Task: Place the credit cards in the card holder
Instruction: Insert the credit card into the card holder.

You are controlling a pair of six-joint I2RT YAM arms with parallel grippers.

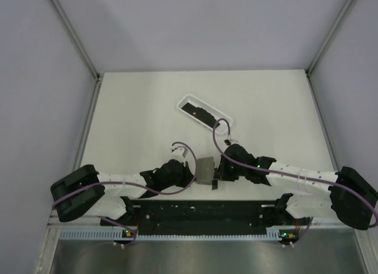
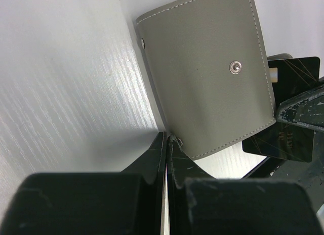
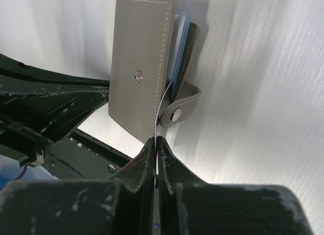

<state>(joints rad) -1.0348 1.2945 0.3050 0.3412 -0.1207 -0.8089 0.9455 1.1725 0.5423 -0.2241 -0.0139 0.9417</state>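
The left gripper (image 2: pixel 167 141) is pinched tight on a corner of the grey card holder (image 2: pixel 207 78); at its three o'clock, the right gripper (image 3: pixel 156 143) clamps a black card (image 2: pixel 286 144).

White table (image 1: pixel 136 103), seen from above: a translucent white tray (image 1: pixel 190 98) lay aslant on it towards the back, near the middle, with dark cards (image 1: pixel 199 113) inside. A black plate (image 1: pixel 201 212) ran along the near edge. A grey holder (image 1: pixel 205 169) stood just behind that plate; whether it touched the tabletop could not be told.
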